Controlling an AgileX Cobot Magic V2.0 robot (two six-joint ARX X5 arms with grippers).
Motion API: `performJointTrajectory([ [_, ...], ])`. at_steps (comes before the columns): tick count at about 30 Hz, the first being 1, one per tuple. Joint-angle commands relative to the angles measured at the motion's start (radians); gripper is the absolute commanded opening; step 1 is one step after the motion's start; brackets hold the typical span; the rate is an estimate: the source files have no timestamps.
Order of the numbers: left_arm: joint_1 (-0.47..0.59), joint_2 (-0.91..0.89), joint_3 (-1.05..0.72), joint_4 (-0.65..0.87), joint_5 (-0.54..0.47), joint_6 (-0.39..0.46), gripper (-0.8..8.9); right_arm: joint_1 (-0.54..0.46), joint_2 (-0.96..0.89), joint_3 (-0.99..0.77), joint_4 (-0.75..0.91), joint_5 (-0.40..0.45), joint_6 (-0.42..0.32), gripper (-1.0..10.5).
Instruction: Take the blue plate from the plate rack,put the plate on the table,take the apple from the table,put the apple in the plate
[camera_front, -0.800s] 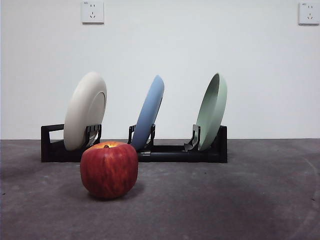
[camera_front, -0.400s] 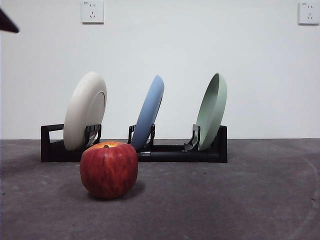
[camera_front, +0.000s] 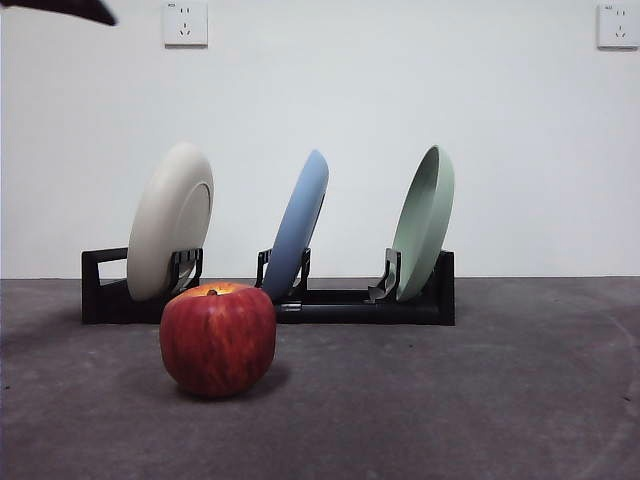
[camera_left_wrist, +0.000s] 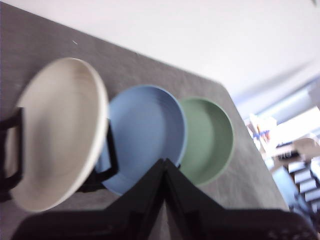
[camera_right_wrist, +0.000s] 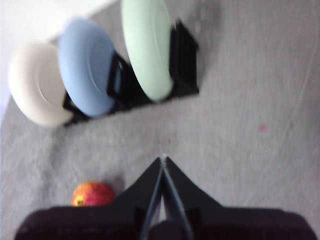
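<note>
Blue plate (camera_front: 299, 226) sits on edge in the rack's (camera_front: 350, 304) middle slot, near the table's (camera_front: 500, 400) far edge. Left gripper (camera_left_wrist: 164, 165), jaws pressed together, hangs above and closer. Right gripper (camera_right_wrist: 163, 162), likewise closed, sits well back. Apple (camera_front: 218, 340) is in front of the rack.

You see the front view evenly lit and sharp; the round red apple (camera_front: 218, 340) throws a soft shadow onto the rough dark grey table (camera_front: 450, 400) to its right. Both wrist views are blurred: the matte light-blue plate (camera_left_wrist: 145, 135) has smeared edges in the left one, and bright window glare washes out the area beyond the pale green plate (camera_left_wrist: 210, 137).
</note>
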Motion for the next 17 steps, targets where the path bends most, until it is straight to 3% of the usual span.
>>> performJointTrajectory([
  [1,-0.055,0.102,0.152,-0.117,0.004,0.105,-0.05,0.001,0.033,0.006,-0.032,-0.008,-0.033,0.0],
  [9,-0.234,0.471,0.644,-0.423,-0.070,0.198,-0.05,0.001,0.055,0.006,-0.065,-0.006,-0.086,0.0],
  [13,-0.324,0.642,0.825,-0.452,-0.185,0.198,-0.04,0.001,0.055,0.006,-0.068,-0.005,-0.085,0.0],
  [17,-0.375,0.754,0.864,-0.454,-0.248,0.193,0.21,0.001,0.057,0.006,-0.066,-0.001,-0.085,0.0],
])
